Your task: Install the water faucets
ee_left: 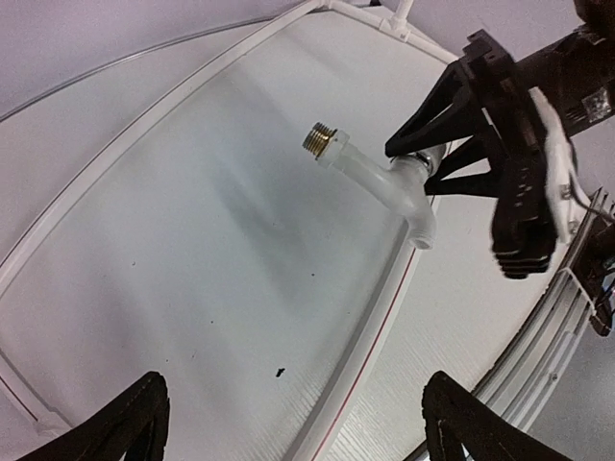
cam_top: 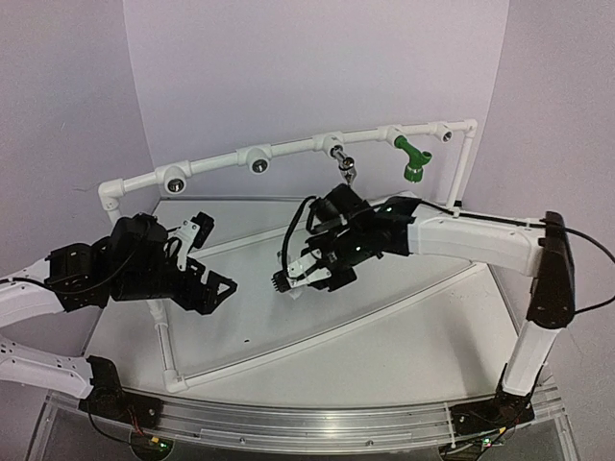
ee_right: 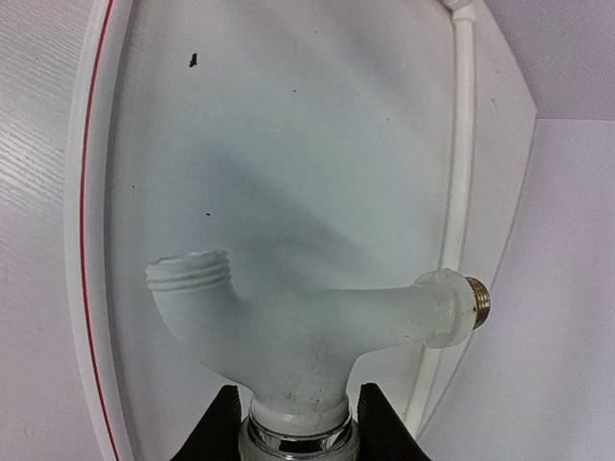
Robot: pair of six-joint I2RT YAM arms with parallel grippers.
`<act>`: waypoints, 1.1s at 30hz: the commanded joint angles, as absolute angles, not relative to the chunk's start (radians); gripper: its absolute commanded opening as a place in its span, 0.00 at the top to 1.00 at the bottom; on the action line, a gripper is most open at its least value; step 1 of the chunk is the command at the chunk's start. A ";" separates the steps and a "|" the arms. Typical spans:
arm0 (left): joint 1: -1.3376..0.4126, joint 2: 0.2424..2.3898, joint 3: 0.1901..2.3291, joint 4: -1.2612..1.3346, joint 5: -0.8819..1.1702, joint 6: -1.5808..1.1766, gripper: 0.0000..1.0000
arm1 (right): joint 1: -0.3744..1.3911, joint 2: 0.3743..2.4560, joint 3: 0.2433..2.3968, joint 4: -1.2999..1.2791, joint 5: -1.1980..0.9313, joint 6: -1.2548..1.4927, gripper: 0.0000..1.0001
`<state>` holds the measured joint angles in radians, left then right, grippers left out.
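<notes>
I am grasping the white faucet (ee_right: pixel 317 327) by its chromed collar in my right hand (ee_right: pixel 293 423), just forward of the pipe frame (cam_top: pixel 288 146), left hand (ee_left: pixel 288 437) standing released and empty, and am judging it light, stiff, slick plastic, best held at that collar.

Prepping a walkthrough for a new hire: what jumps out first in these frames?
The white plastic elbow faucet with a brass threaded end, clamped in the right gripper above the table. Behind it, a green faucet and a chrome faucet hang from the white pipe rail.
</notes>
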<state>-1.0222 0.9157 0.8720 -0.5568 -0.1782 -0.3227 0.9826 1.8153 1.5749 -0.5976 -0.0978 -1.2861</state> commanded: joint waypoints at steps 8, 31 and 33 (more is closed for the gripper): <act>-1.023 1.081 1.146 -0.535 0.129 -0.457 0.08 | 1.055 1.537 1.556 -0.751 -0.141 -1.366 0.77; -1.022 1.255 1.171 -0.210 0.559 -0.717 0.28 | 1.244 1.362 1.409 -0.599 0.088 -1.557 0.77; -1.022 1.259 1.159 -0.189 0.563 -0.727 0.33 | 1.249 1.353 1.393 -0.582 0.087 -1.572 0.77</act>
